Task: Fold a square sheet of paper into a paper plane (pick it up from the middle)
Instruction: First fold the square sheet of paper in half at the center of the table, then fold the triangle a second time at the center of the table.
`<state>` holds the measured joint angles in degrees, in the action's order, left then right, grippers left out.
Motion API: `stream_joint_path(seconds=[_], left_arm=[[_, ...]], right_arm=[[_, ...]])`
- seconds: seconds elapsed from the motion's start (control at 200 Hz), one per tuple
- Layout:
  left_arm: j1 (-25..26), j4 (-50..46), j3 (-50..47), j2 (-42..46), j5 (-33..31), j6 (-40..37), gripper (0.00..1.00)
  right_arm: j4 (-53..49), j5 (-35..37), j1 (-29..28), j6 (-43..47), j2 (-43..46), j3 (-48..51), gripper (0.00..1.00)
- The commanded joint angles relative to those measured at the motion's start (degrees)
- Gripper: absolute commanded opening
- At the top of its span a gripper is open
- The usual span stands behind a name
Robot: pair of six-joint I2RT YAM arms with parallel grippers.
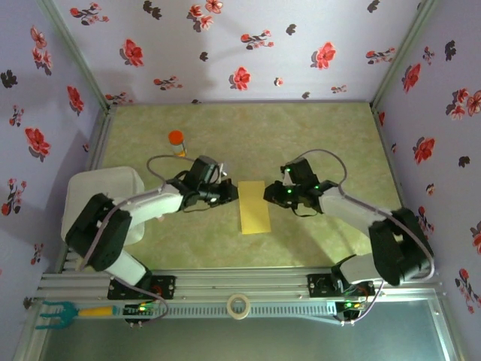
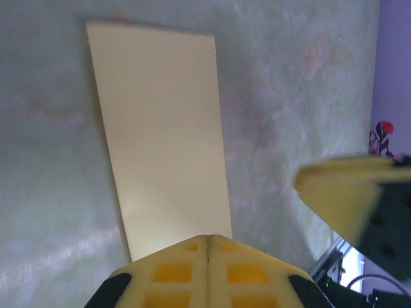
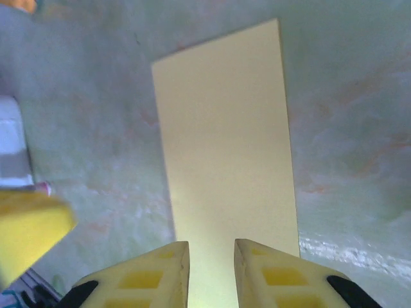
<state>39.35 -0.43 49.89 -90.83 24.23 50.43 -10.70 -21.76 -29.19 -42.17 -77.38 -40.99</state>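
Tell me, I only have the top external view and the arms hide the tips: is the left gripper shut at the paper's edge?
Observer: Yes. In the left wrist view the left gripper has its fingers pressed together, with the tips at the short edge of the paper.
Operator: And the right one?
Observer: The right gripper is slightly open, and the paper shows through the gap between its fingers.
Operator: Any creases or lifted corners?
Observer: None visible up close. The paper looks smooth and lies flat on the table.
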Motion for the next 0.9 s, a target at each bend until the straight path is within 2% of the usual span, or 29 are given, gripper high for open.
stream_joint_path(seconds=[0.0,0.2,0.43,0.595,0.895], left_arm=[[-0.6,-1.8,6.1,-6.0,3.0,-3.7,0.0],[-2.3,-3.9,14.0,-15.3,4.0,-6.2,0.0],[-4.5,-2.2,18.9,-22.8,7.4,-5.9,0.0],[-5.5,-1.0,18.9,-25.6,7.5,-5.4,0.0],[-6.4,5.3,11.1,-27.3,7.4,-2.7,0.0]], right_arm=[[-5.6,2.3,0.9,-2.6,3.7,3.7,0.27],[-1.2,-0.1,0.9,-9.7,9.6,11.4,0.28],[2.9,-2.5,0.3,-12.9,9.4,15.1,0.29],[4.0,-3.4,-0.6,-13.6,8.5,15.2,0.31],[4.1,-6.0,-3.1,-13.5,3.4,13.7,0.43]])
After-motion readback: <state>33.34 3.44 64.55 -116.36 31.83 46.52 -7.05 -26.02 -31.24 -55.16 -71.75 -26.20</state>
